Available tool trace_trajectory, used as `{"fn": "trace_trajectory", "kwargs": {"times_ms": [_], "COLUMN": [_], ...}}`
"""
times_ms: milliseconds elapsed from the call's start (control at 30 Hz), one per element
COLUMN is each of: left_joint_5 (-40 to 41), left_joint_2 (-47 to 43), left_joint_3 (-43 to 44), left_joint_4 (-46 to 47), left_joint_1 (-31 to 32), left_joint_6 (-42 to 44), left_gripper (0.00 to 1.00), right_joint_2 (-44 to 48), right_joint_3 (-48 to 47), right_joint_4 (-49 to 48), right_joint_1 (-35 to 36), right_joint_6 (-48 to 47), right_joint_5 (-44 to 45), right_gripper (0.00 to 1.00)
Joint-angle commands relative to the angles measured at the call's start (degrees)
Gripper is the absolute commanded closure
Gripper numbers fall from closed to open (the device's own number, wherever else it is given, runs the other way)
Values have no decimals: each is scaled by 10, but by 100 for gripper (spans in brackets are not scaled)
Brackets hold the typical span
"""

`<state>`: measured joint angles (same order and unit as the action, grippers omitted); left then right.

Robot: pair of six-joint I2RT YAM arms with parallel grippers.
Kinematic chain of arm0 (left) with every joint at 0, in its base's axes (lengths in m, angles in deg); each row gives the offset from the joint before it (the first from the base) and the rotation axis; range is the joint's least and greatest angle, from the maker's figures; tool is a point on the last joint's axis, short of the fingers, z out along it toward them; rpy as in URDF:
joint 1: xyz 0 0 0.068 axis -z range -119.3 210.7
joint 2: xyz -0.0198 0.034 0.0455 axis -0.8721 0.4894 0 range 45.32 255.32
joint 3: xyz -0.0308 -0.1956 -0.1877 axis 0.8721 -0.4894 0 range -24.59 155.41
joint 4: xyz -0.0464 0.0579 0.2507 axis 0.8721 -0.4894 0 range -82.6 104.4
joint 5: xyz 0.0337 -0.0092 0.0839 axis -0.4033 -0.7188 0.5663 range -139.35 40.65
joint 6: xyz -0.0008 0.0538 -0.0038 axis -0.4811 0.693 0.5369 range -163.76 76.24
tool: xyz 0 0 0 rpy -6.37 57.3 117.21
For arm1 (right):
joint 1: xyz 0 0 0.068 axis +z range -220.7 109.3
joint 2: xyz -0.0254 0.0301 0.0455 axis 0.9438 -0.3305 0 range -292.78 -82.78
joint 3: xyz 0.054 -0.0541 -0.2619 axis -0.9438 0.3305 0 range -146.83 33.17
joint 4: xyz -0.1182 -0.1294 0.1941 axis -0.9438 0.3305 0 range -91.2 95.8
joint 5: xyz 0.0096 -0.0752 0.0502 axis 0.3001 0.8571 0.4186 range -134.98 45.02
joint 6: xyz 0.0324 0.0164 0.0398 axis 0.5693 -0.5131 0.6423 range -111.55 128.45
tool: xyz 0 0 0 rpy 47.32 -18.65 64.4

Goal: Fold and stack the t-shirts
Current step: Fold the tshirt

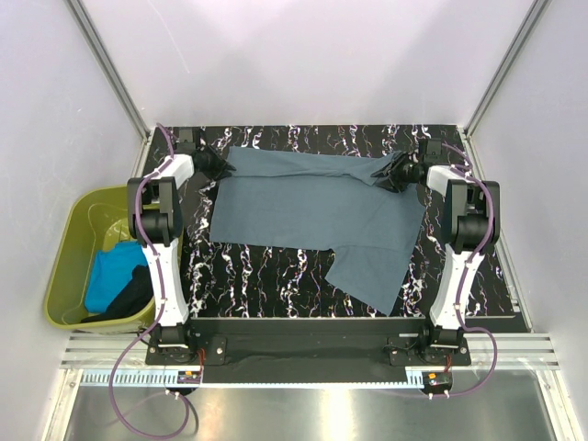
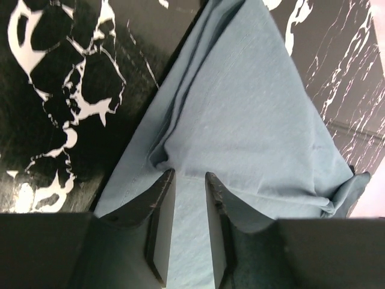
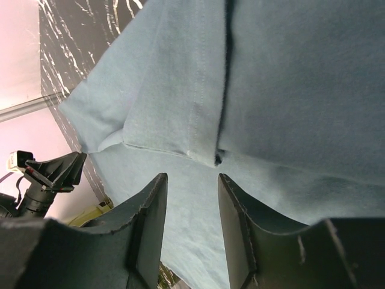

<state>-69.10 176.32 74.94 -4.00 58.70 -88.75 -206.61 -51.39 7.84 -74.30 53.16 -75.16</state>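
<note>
A slate grey-blue t-shirt [image 1: 312,211] lies spread on the black marbled table [image 1: 266,271], its far edge folded over and one sleeve hanging toward the near right. My left gripper [image 1: 213,165] is at the shirt's far left corner. In the left wrist view its jaws [image 2: 189,174] stand a narrow gap apart over the grey-blue t-shirt [image 2: 240,108], with cloth showing in the gap. My right gripper [image 1: 390,173] is at the far right corner, its jaws [image 3: 192,176] wider apart over the seamed cloth [image 3: 271,90]. A turquoise t-shirt [image 1: 110,271] and a black one [image 1: 133,299] lie in the tub.
An olive-green tub [image 1: 69,230] stands left of the table, beside the left arm. White walls close in the back and both sides. Bare marbled table [image 2: 66,90] shows left of the shirt's edge in the left wrist view.
</note>
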Motion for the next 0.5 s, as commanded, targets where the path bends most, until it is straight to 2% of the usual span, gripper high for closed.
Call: {"fn": "trace_trajectory", "kwargs": {"times_ms": [0,267,333,400,467], "left_joint_5": [9,9,10,9,12], "left_joint_2": [9,14,12,9,5], "left_joint_3": [26,26,26,25,23], "left_joint_4": [12,11,9,7,6], "left_joint_1": [-5,-5,-5,-5,-5], "left_joint_6": [5,11,12,14,18], "left_gripper": [71,80,78,72,69], "right_joint_2": [-7,-30,-39,-43,-45], "right_joint_3": [1,-6,-11,-12,-13], "right_joint_4": [-17,-24,-24,-31,-35], "right_joint_1": [-3,-2,-2,-2,-1], "right_joint_6": [6,-10,-9,-10,-10], "right_joint_5": [-20,-24,-27,-29,-29], "right_gripper": [54,54,54,55,55]}}
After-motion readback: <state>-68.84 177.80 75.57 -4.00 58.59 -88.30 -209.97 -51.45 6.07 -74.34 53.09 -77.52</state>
